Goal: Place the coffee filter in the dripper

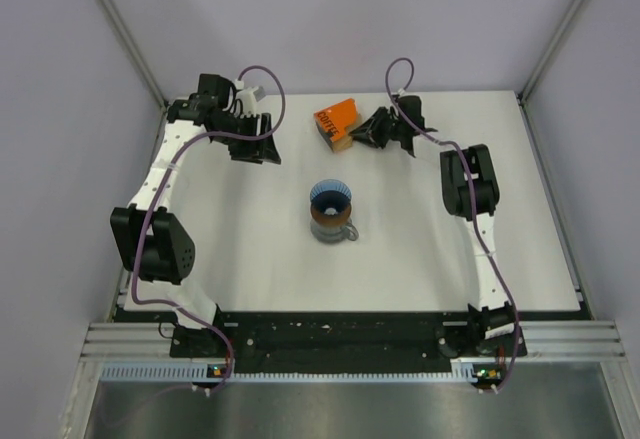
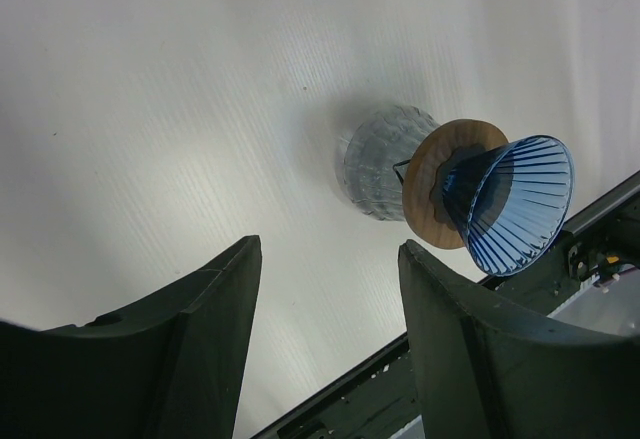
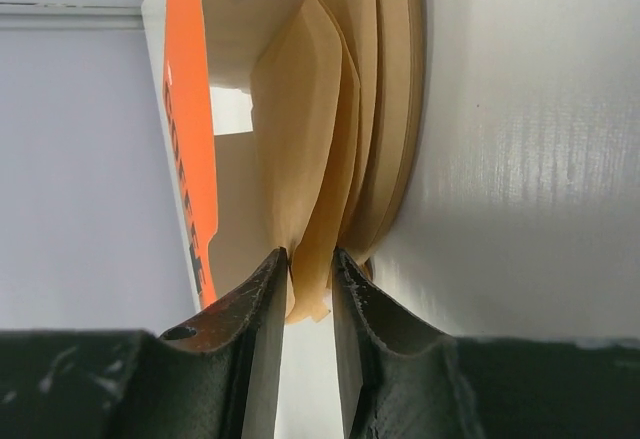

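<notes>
The blue ribbed dripper [image 1: 330, 197] [image 2: 520, 199] sits on a brown flat ring atop a clear grey pitcher [image 2: 385, 159] in the middle of the table. Tan coffee filters [image 3: 320, 159] stand stacked in an orange box [image 1: 335, 119] [image 3: 185, 129] at the back. My right gripper [image 1: 355, 139] [image 3: 310, 259] is at the box mouth. Its jaws stand narrow around the lower edge of one filter; the left finger touches the paper and a thin gap shows at the right finger. My left gripper [image 1: 260, 154] [image 2: 330, 249] hangs open and empty at the back left, away from the dripper.
The brown ring [image 2: 440, 184] separates dripper and pitcher. The pitcher's handle [image 1: 351, 231] points right. Grey walls close in the table on three sides, and the black rail [image 1: 330, 334] with the arm bases runs along the near edge.
</notes>
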Controlling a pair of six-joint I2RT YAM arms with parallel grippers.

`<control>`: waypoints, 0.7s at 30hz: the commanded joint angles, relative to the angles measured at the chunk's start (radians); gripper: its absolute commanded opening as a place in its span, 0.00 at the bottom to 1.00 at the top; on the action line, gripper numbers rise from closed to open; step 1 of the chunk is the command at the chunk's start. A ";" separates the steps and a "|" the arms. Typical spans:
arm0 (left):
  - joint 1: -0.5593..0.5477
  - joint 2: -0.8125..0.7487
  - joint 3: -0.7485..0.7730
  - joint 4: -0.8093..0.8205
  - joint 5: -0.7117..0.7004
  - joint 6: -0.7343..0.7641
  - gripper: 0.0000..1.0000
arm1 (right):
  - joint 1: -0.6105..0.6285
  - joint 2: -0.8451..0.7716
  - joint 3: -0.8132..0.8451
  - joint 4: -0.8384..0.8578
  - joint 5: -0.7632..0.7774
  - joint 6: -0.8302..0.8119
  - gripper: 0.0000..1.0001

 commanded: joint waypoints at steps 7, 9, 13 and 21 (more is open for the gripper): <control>0.005 -0.015 0.029 0.033 0.004 0.011 0.63 | 0.014 -0.106 -0.038 0.003 0.059 -0.074 0.36; 0.005 -0.015 0.027 0.034 0.002 0.011 0.63 | 0.014 -0.137 -0.063 0.017 0.071 -0.083 0.37; 0.005 -0.018 0.026 0.033 0.005 0.011 0.63 | 0.014 -0.187 -0.089 0.041 0.095 -0.091 0.38; 0.005 -0.020 0.029 0.034 0.008 0.011 0.63 | 0.017 -0.169 -0.090 0.076 0.094 -0.034 0.39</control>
